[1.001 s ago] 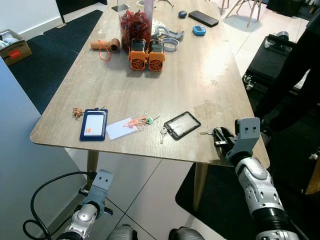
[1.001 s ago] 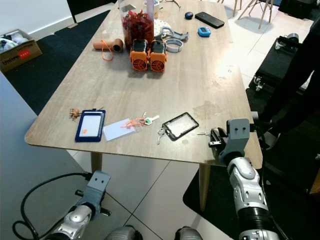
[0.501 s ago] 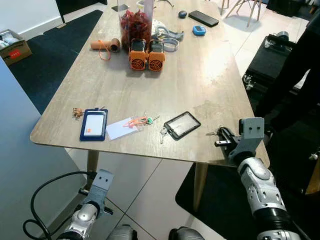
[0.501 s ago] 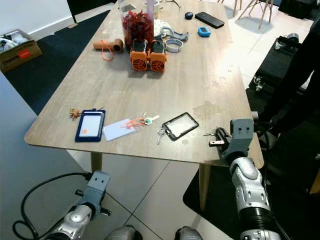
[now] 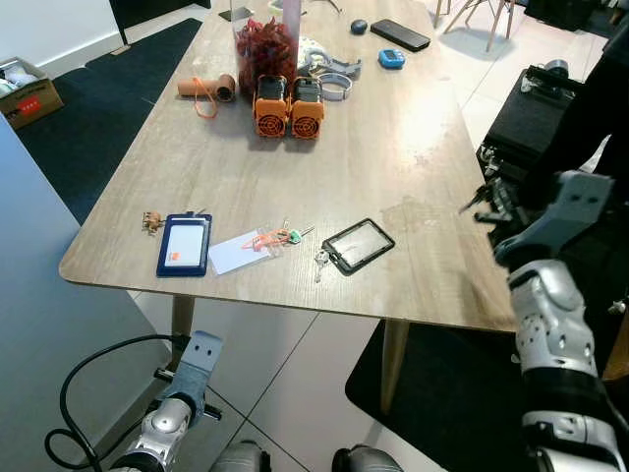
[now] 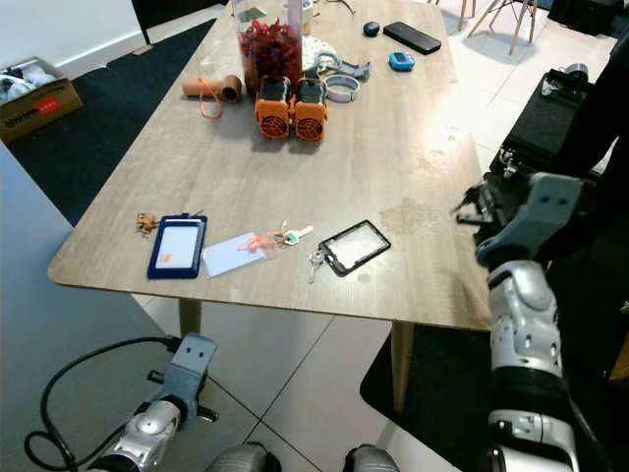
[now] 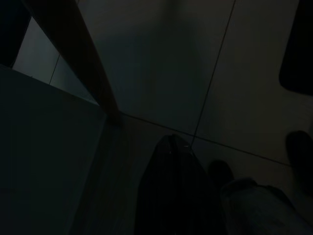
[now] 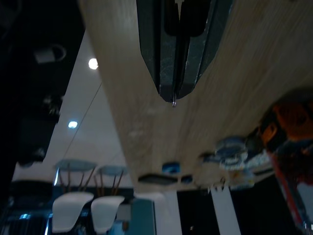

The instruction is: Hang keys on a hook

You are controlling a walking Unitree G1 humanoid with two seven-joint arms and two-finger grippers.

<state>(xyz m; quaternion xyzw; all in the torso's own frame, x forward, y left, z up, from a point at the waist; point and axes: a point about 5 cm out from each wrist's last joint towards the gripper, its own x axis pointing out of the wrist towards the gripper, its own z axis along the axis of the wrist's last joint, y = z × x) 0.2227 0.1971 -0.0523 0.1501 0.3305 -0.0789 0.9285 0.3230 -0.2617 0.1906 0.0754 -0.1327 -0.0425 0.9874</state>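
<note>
1. The right gripper [image 8: 174, 95] is up off the table [image 5: 393, 128], its fingers pressed together on a thin bit of metal, likely a key [image 8: 174, 100]
2. A good length of it pokes out past the fingers, so the key could slip and drop if the arm swings fast
3. More keys [image 5: 321, 260] lie on the table, far from the fingers
4. No hook can be seen
5. The left gripper [image 5: 201, 356] hangs low; I cannot tell its fingers
6. No words can be read
</note>
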